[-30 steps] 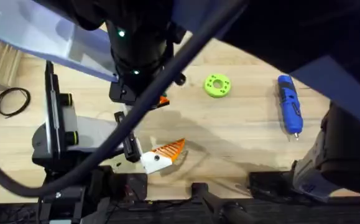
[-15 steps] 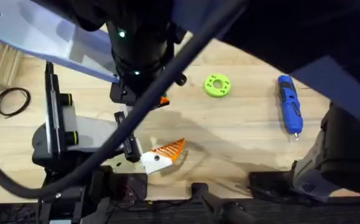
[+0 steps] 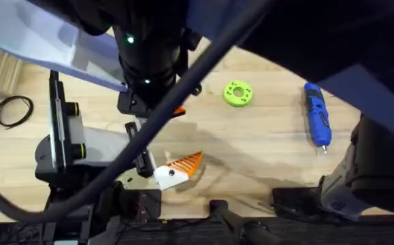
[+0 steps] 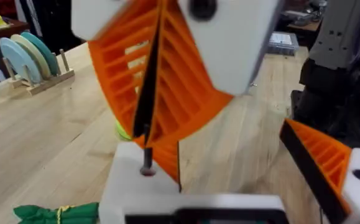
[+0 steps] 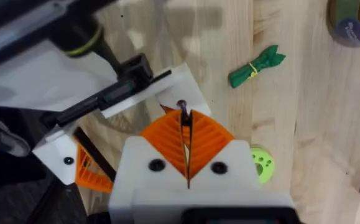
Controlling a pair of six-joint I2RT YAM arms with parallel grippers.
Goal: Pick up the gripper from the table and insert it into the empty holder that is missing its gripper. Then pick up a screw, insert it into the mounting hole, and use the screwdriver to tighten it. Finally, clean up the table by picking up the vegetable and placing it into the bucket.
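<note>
screw (image 5: pixel 182 107) | pinched at pad tips of right gripper (image 5: pixel 188 163), jaws closed on it | tiny, stiff, slippery, likely easily dropped; hold by shank | left jaws: cannot tell

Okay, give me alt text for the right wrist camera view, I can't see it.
The right gripper, orange pads shut on a small dark screw, holds it at the hole in the left gripper's white holder, above a wooden table. A green vegetable lies beyond, near the bucket.

The bucket (image 5: pixel 356 22) is cut off at the right wrist picture's edge; the vegetable (image 4: pixel 56 213) is clipped in the left wrist view; much of the table (image 3: pixel 265 146) is hidden overhead by a dark, blurred arm.
</note>
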